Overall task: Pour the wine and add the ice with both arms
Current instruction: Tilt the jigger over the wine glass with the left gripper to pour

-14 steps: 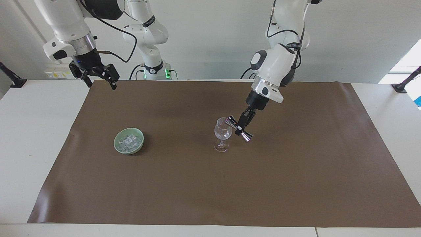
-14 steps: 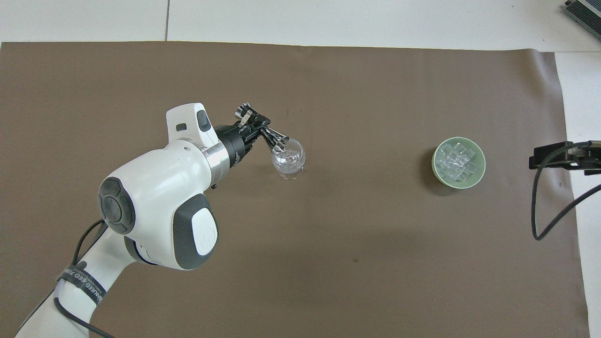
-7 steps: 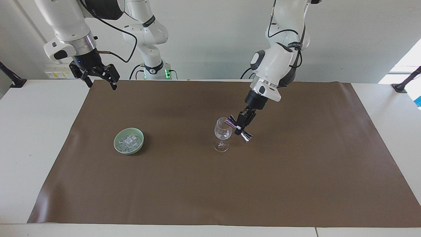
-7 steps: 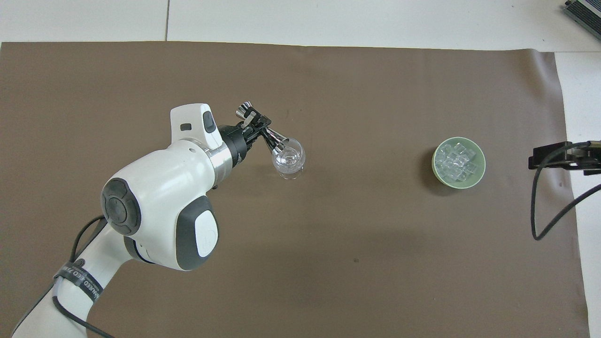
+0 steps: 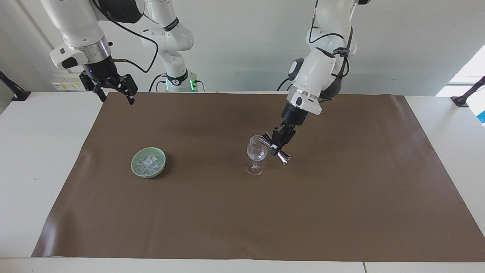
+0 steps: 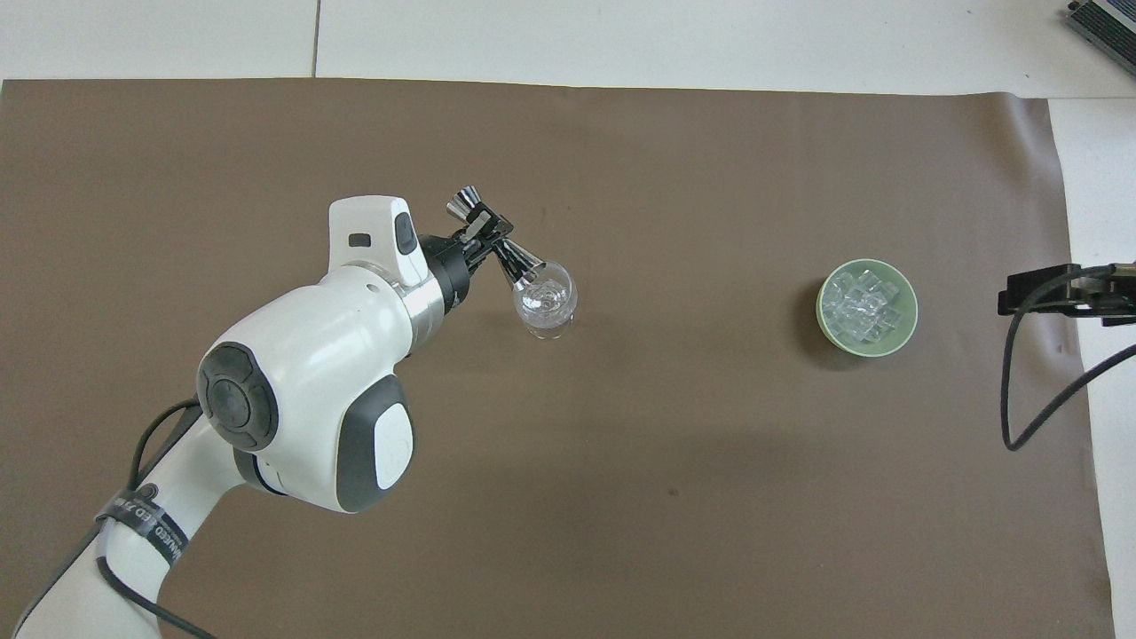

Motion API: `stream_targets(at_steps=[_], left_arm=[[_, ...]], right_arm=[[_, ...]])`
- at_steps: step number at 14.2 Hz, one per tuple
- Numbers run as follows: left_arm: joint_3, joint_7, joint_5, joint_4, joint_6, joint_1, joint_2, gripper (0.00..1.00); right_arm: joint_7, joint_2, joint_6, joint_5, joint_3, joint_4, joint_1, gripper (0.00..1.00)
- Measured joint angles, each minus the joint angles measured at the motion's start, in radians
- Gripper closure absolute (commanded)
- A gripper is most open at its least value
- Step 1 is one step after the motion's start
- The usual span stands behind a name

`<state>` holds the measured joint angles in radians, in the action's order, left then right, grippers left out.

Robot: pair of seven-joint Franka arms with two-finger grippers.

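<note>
A clear stemmed wine glass (image 5: 257, 153) (image 6: 545, 306) stands near the middle of the brown mat. My left gripper (image 5: 279, 145) (image 6: 486, 244) is shut on the waist of a shiny silver double-cone jigger (image 5: 274, 148) (image 6: 497, 240), tilted so one cone's mouth rests over the glass's rim. Whether any wine is in the glass cannot be told. The ice (image 5: 149, 163) (image 6: 865, 306) lies as several clear chunks in a pale green bowl (image 5: 136, 170) (image 6: 825, 327) toward the right arm's end. My right gripper (image 5: 113, 91) hangs open, high over the mat's corner by its base, waiting.
A brown mat (image 5: 341, 212) (image 6: 710, 497) covers most of the white table (image 5: 34, 151). A black cable (image 6: 1021, 390) loops from the right arm over the table's edge. Black clamps (image 5: 464, 98) sit at the table's corners.
The left arm's wrist has turned slightly, tilting the jigger a little more steeply over the glass. The right arm, glass and bowl stay where they were.
</note>
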<state>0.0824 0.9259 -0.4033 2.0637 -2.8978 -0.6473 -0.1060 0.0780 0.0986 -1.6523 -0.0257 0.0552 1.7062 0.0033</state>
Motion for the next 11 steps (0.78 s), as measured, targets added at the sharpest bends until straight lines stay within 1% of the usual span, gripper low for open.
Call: stream_targets(at_steps=[6,11], left_arm=[[0.0,0.0,0.094,0.0,-0.001,-0.001,0.0,1.0],[0.0,0.0,0.122,0.0,-0.002,-0.001,0.0,1.0]], right_arm=[[0.0,0.018,0.0,0.0,0.0,0.036,0.0,0.0],[0.0,0.025,-0.001,0.0,0.0,0.045,0.0,0.0]])
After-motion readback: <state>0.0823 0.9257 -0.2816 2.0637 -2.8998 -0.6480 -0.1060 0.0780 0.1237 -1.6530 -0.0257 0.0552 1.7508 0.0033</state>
